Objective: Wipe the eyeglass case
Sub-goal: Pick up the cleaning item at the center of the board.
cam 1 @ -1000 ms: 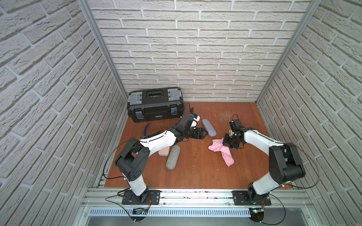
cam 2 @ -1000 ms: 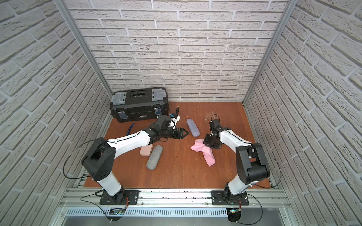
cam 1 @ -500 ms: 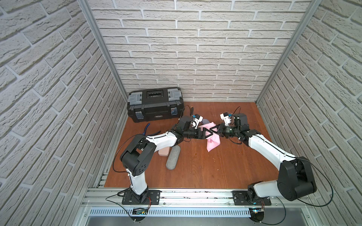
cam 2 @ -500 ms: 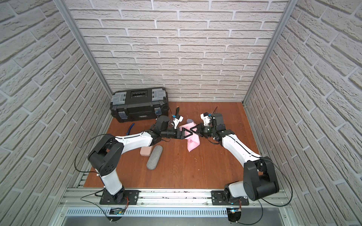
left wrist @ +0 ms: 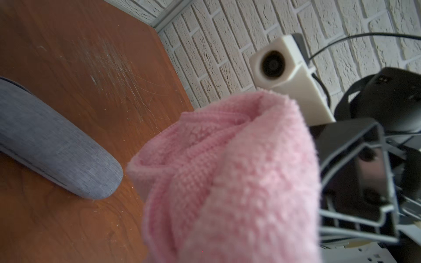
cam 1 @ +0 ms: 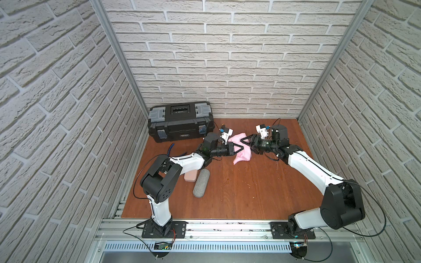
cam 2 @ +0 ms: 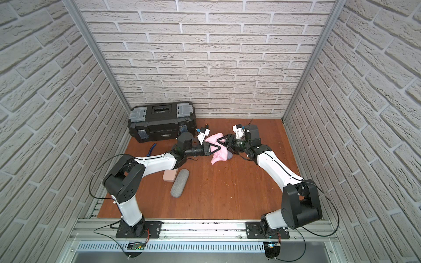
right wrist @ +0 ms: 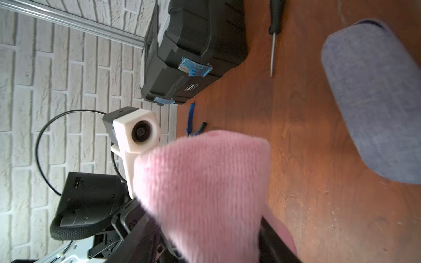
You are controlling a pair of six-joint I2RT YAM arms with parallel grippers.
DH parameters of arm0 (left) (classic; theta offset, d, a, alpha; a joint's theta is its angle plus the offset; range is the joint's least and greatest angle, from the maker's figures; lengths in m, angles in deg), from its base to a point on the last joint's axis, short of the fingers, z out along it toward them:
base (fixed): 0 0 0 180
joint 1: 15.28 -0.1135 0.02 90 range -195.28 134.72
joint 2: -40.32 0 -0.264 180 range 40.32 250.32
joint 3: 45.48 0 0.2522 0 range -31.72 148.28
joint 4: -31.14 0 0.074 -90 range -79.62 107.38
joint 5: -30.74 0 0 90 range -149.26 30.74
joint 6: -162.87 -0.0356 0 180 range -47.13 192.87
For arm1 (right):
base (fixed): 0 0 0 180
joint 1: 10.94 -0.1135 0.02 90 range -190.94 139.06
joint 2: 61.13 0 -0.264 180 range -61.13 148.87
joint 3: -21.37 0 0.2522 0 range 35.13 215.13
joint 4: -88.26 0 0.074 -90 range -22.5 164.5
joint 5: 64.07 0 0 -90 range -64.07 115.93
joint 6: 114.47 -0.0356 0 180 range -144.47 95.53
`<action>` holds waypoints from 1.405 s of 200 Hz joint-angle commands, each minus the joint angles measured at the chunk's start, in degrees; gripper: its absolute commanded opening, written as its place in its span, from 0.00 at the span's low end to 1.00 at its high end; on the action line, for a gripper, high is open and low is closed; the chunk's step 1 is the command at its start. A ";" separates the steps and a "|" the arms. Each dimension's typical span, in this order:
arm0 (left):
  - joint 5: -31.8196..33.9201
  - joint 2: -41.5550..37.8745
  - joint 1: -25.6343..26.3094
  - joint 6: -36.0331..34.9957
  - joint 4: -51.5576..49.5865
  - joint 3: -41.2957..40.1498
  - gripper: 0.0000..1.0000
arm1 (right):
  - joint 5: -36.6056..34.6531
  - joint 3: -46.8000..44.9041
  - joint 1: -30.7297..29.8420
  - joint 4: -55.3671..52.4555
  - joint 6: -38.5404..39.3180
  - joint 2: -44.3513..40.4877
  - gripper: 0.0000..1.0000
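While the left claw (cam 1: 242, 148) clenches the pink cloth (cam 1: 243, 156) and the right claw (cam 1: 244, 143) stands spread, the blue-grey case (left wrist: 57, 148), toward twelve o'clock, looks unwiped.

Blue-grey case (cam 2: 230, 155): in a top view you see only a sliver just beside the pink cloth (cam 2: 219, 157). Both wrist pictures cut it off at an edge.
Pink cloth: blurred in both wrist views and cropped by the frame edge.
Left gripper (cam 1: 242, 148): its fingertips are buried in the pink cloth, so you cannot see the pads.
Pink case (cam 1: 189, 177): well apart from the pink cloth, with one end hidden under the left forearm (cam 1: 189, 159).
Pliers (right wrist: 191, 117): the head is hidden behind the pink cloth.
Screwdriver (right wrist: 272, 38): well apart from the pink cloth, with the handle cut off.
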 commanded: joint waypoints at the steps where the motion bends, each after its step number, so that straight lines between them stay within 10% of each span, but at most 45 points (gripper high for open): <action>1: 4.69 -0.03 -0.99 -3.61 0.16 0.57 0.00 | -11.81 6.02 -0.78 -22.25 7.46 -3.70 0.65; 178: 6.14 -4.64 6.66 -16.58 9.04 -4.20 0.00 | -18.68 4.07 -7.63 -9.48 -9.48 -0.52 0.68; 245: 3.18 -4.92 6.84 -17.26 11.33 -3.80 0.00 | -21.20 -0.96 -7.64 -5.47 -10.73 -3.01 0.15; 281: 3.04 -6.63 6.08 -18.17 8.99 -5.13 0.42 | -25.48 -0.96 -6.95 -9.19 -7.86 -4.69 0.03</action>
